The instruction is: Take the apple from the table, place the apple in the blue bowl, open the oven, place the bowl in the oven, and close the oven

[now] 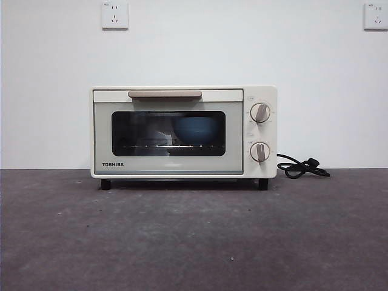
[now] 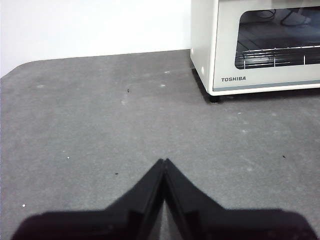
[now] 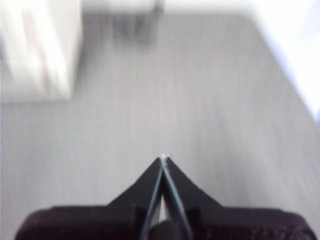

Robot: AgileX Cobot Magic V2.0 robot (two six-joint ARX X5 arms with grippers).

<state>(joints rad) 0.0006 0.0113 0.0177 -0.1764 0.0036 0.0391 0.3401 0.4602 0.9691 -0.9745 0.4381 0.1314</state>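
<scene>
- In the front view, you see the oven (image 1: 183, 132) standing on the desk (image 1: 194, 236) with its dark glass door (image 1: 168, 133) fully up and closed, the beige bar handle (image 1: 164, 94) across the top edge.
- Through the glass you can make out the blue bowl (image 1: 197, 129) sitting on the wire rack (image 1: 163, 146), toward the side nearer the two knobs (image 1: 260, 113). You cannot tell from here whether the apple is inside it; the bowl's rim and the dark glass hide its contents.
- The black cord (image 1: 302, 167) lies coiled on the desk just beside the oven's knob side. Two wall sockets (image 1: 114, 15) sit high on the white wall behind. No arm shows in this view.
- In the left wrist view, your left pincer (image 2: 164, 161) hangs above bare desk, its two black jaws clenched tip to tip with nothing between them. The oven's front corner with the Toshiba label (image 2: 233, 79) and the rack behind the glass stand well apart from it.
- In the right wrist view, which is blurred, your right pincer (image 3: 164, 159) is likewise pressed closed and empty, above bare desk. A pale, smeared block, apparently the oven's side (image 3: 40, 50), lies well apart from the tips.
</scene>
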